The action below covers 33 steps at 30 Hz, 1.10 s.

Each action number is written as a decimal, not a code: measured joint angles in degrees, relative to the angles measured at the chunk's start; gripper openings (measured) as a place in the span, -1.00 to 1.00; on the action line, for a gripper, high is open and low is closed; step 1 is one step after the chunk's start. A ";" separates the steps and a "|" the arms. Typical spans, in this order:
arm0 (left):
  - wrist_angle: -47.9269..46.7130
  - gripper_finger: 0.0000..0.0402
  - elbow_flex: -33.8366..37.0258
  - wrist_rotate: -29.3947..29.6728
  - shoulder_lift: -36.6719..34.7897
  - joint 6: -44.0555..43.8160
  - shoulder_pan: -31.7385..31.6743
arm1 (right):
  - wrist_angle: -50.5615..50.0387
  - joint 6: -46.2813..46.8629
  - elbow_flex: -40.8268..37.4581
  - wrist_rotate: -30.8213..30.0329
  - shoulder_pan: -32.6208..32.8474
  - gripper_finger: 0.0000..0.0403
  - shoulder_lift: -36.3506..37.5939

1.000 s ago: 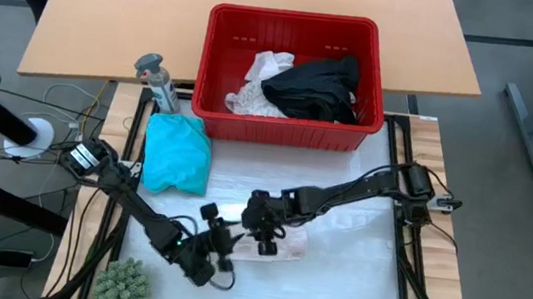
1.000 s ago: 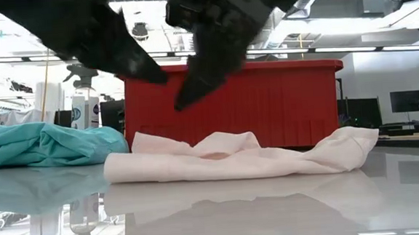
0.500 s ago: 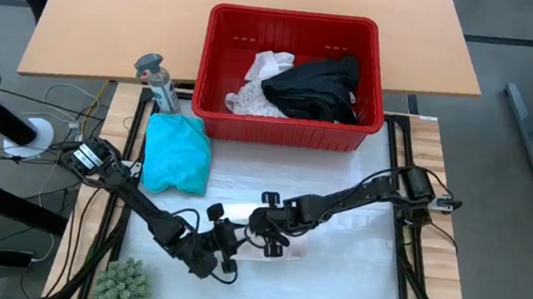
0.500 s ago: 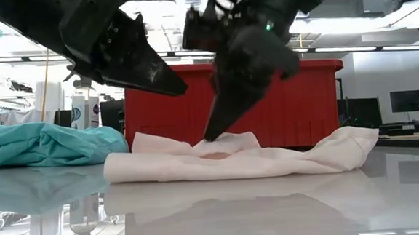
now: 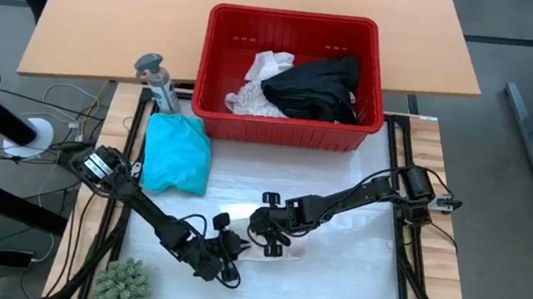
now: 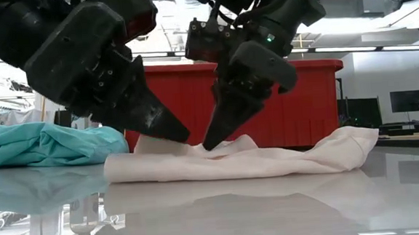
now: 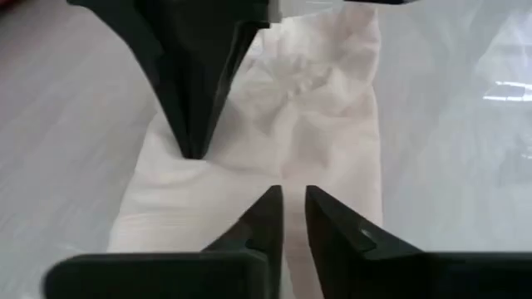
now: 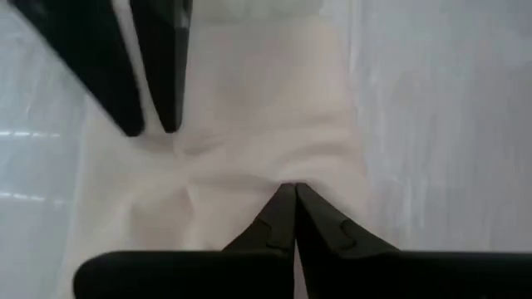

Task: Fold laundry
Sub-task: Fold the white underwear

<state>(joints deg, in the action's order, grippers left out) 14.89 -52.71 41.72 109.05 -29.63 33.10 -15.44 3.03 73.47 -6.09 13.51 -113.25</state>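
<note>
A red plastic basket is set at the far side of the table, and two garments are held in it: a white garment is bunched toward its left, and a black garment is heaped at its right, partly overlapping the white one. A teal garment is crumpled on the table just in front of the basket's left corner. A spray bottle is stood beside that corner, and a small green fuzzy plant is placed at the near left edge.

A cream garment is laid flat and elongated near the middle of the table, well apart from the basket. Both arms are lowered onto it. The right end effector is pressed together, with a small fold of the cream cloth pinched at its tips. The left end effector is set just beside it on the same garment; its fingers are drawn nearly together with a narrow gap left between them, and the cloth is touched at their tips, though a grip on it cannot be told for certain.
</note>
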 joint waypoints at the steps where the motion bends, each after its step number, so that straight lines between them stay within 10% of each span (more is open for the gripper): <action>1: 0.18 -0.89 -0.11 0.11 -0.09 0.01 0.00 | -0.19 -0.01 0.00 0.12 0.01 -0.83 0.00; 33: -7.98 -1.00 0.64 -4.42 -0.12 -7.53 0.33 | -5.04 1.66 0.07 -4.61 1.19 -0.88 -1.40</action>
<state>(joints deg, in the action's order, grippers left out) 6.91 -52.07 37.31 108.92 -37.16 33.43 -20.49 4.68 73.54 -10.70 14.70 -114.65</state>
